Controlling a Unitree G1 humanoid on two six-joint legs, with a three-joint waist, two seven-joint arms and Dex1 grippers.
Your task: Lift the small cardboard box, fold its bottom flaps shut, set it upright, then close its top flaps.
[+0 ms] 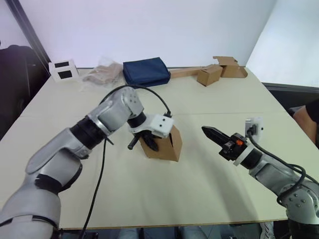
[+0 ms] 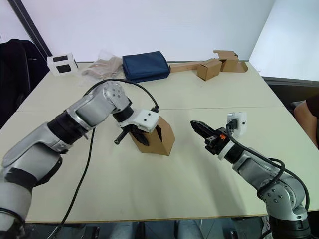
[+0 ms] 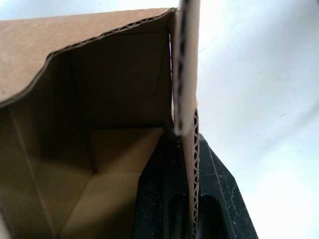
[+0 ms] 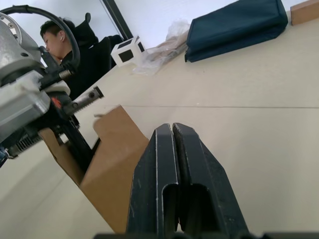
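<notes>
Left pincer (image 2: pixel 139 133) grips the small cardboard box (image 2: pixel 160 139) wall; its inside looks bare.

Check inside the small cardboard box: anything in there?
The left wrist view looks into the small cardboard box: bare walls and a folded flap at the far end, no contents seen. One of the left gripper fingers is inside, pinching a wall; it hides that corner.

You've got bare table (image 1: pixel 209 184) between the right gripper (image 1: pixel 209 132) and the small cardboard box (image 1: pixel 167 145), nothing blocking. The box's left side is taken up by the left gripper (image 1: pixel 149 143). Clutter's well back.
</notes>
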